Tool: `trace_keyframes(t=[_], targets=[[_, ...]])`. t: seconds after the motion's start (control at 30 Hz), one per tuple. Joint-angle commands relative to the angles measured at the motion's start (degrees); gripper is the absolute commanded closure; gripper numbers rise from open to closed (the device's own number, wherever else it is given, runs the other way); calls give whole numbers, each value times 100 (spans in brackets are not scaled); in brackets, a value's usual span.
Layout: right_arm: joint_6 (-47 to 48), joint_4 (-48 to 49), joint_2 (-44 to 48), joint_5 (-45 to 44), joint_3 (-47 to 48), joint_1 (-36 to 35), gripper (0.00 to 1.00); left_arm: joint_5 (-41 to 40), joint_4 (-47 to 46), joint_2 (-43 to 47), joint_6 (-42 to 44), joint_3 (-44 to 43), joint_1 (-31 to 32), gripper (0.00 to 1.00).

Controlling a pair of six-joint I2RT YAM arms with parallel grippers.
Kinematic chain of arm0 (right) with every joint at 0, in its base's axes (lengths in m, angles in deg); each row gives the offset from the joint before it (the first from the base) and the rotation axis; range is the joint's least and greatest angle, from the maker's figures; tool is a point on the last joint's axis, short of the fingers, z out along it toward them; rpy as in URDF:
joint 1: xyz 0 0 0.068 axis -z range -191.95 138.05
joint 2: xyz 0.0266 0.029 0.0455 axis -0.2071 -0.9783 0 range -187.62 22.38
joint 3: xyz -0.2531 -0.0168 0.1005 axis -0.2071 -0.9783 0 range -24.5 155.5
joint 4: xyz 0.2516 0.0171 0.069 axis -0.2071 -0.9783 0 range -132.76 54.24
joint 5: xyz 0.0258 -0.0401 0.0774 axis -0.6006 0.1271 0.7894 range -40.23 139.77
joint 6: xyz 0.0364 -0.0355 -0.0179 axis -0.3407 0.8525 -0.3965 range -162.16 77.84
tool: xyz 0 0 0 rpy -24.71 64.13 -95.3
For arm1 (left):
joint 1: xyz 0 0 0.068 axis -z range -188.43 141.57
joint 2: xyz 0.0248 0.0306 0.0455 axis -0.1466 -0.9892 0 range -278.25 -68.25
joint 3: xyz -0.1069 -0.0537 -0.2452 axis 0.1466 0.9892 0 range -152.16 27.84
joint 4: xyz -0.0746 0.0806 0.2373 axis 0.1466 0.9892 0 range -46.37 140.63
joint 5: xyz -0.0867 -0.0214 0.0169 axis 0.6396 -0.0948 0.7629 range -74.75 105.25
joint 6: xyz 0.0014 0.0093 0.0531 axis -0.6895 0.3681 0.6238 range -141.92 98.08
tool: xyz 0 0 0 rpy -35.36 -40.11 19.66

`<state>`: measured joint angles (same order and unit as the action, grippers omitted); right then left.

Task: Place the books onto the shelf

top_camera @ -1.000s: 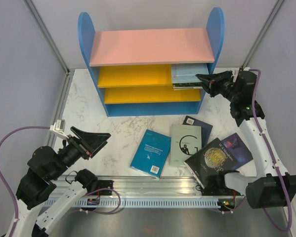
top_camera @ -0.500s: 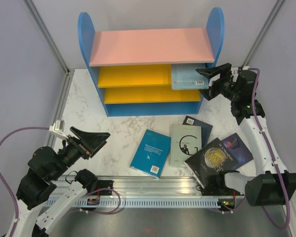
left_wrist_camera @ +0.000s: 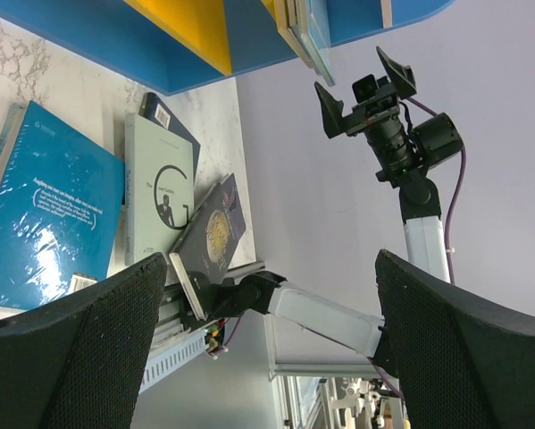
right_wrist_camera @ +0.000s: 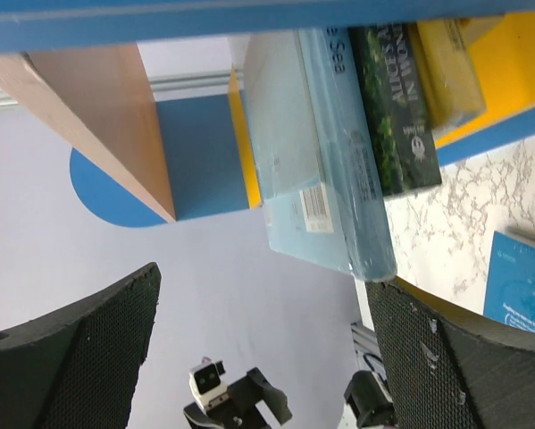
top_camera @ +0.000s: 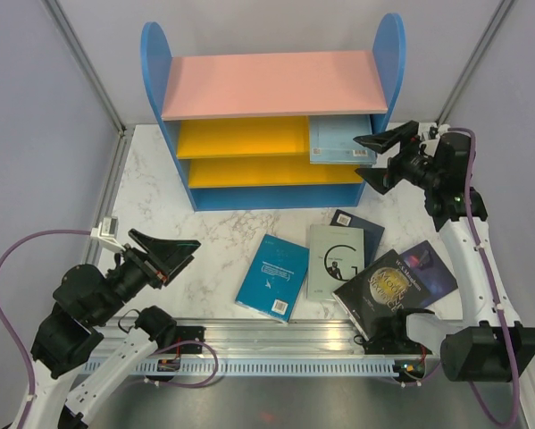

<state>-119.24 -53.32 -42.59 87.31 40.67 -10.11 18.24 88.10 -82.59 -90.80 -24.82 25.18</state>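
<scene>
The shelf (top_camera: 267, 85) stands at the back with a pink top and yellow boards. At the right end of its upper yellow board lies a stack: a pale blue book (right_wrist_camera: 312, 152), a dark green one (right_wrist_camera: 397, 107) and a yellow one (right_wrist_camera: 450, 63). My right gripper (top_camera: 363, 156) is open just right of the stack and holds nothing. On the table lie a teal book (top_camera: 273, 276), a grey-white book (top_camera: 335, 261), a navy book (top_camera: 361, 223) and a black-and-gold book (top_camera: 383, 288). My left gripper (top_camera: 179, 255) hovers open at the front left.
A dark purple book (top_camera: 430, 266) lies under the black-and-gold one, near the right arm's base (top_camera: 410, 331). A metal rail (top_camera: 276, 344) runs along the near edge. Grey walls close in left and right. The shelf's blue side panel (top_camera: 389, 54) stands beside the right gripper.
The right gripper has opened, let go of the pale blue book on the shelf, and drawn back slightly to the right. The left arm has not moved.
</scene>
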Motion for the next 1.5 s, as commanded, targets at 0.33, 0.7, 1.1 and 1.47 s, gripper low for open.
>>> trace_keyframes(t=[0.33, 0.7, 1.1, 1.47], targets=[[158, -248, -15, 518, 128, 9, 56, -167, -35, -217, 129, 46, 6, 0], [211, -142, -411, 491, 312, 9, 68, -202, -122, -340, 208, 72, 6, 0], [193, 77, -710, 500, 523, 17, 70, -9, -254, -630, 454, 90, 6, 0], [1616, -1573, -113, 448, 1393, 158, 18, 1441, -1439, -2220, 1236, 546, 6, 0]])
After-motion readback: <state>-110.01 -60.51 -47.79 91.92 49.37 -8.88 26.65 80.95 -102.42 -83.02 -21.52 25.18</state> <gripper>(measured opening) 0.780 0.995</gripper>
